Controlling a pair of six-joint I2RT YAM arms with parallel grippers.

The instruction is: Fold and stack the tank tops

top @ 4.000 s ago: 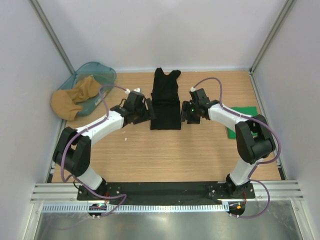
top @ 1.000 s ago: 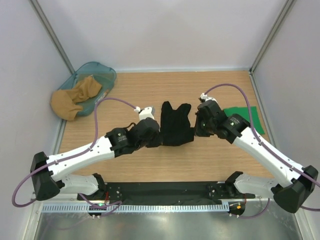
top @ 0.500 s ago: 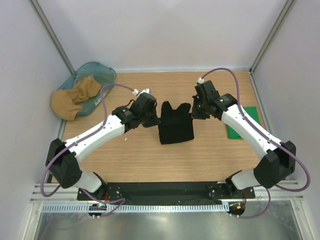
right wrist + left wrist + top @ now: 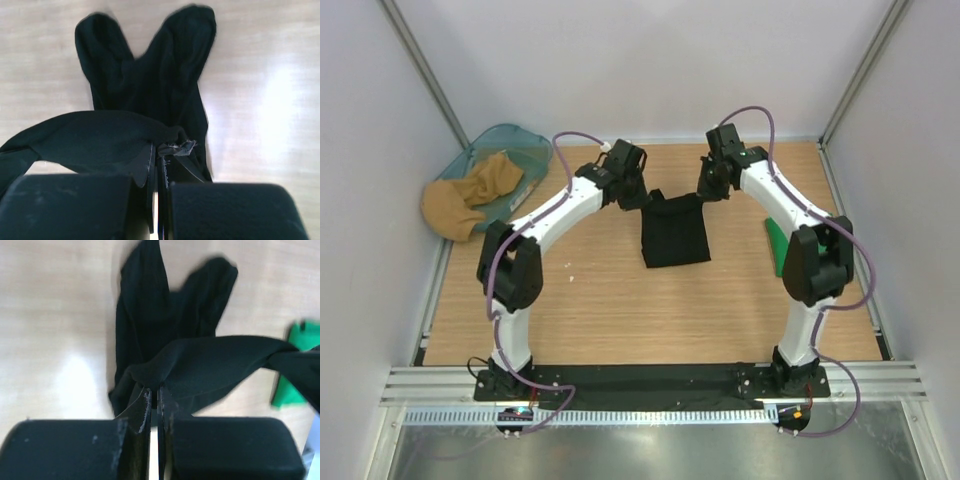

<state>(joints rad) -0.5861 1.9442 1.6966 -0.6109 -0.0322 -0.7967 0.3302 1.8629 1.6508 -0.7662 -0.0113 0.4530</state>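
You see the black tank top point(image 4: 675, 235) at the centre of the surface point(image 4: 600, 300) in the top view, with the green tank top point(image 4: 771, 238) half hidden behind the right arm. Your wrist views show the grip. The left pincer point(image 4: 154, 396) and right pincer point(image 4: 156, 152) are each clamped on raised black fabric, and the straps lie flat below.

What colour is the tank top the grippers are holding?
Plain black tank top, clearest in the right wrist view.

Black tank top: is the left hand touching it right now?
Touching. The left wrist view shows the left hand closed on a raised fold of the black tank top, with the fabric pinched tight.
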